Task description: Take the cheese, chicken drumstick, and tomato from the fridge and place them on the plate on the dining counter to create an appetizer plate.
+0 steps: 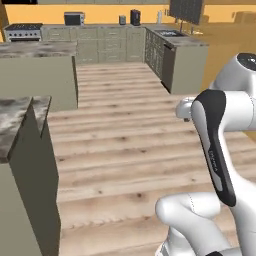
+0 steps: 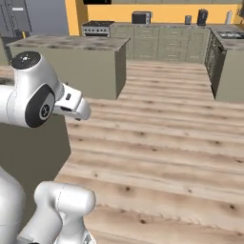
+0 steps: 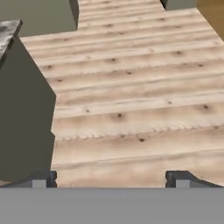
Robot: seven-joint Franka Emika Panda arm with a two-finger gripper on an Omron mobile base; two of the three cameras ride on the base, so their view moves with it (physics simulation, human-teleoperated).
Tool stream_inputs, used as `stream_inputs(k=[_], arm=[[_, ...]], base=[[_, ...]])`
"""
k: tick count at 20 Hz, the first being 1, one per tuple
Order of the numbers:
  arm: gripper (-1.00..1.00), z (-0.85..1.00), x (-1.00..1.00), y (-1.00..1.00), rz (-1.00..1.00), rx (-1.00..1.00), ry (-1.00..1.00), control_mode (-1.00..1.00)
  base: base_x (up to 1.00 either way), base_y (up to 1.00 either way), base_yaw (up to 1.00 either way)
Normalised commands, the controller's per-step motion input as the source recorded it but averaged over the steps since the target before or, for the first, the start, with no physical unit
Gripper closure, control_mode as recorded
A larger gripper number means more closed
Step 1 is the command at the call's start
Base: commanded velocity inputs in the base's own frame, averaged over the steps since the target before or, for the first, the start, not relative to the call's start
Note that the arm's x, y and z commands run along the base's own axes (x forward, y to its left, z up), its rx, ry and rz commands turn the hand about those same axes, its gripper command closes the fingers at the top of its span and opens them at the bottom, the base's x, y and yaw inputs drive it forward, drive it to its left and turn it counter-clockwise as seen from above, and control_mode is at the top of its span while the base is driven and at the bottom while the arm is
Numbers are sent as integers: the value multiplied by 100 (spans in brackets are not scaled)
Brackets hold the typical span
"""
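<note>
Wooden floor planks stretch beneath the empty gripper, fingers spread wide, beside a marble tabletop, and with the fridge far beyond that tabletop, I'd judge the base must drive there to fetch food.

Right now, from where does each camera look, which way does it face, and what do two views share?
Left base view: behind the arm on its left, facing the wooden floor and far cabinets; arm at right.
Right base view: behind on the right, facing the island and stove; arm at left.
Hand view: looks down at floor past the open tool.
Both base views share the microwave.
</note>
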Motion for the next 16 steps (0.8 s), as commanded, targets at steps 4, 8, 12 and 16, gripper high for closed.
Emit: stream_inputs(k=[4,8,12,16], arm=[[-100,0,0,0,0,0,0,100],[-100,0,0,0,0,0,0,100],[-100,0,0,0,0,0,0,100],[-100,0,0,0,0,0,0,100]], base=[[100,-44,15],[100,-36,15],[100,-62,11],[100,-84,1]])
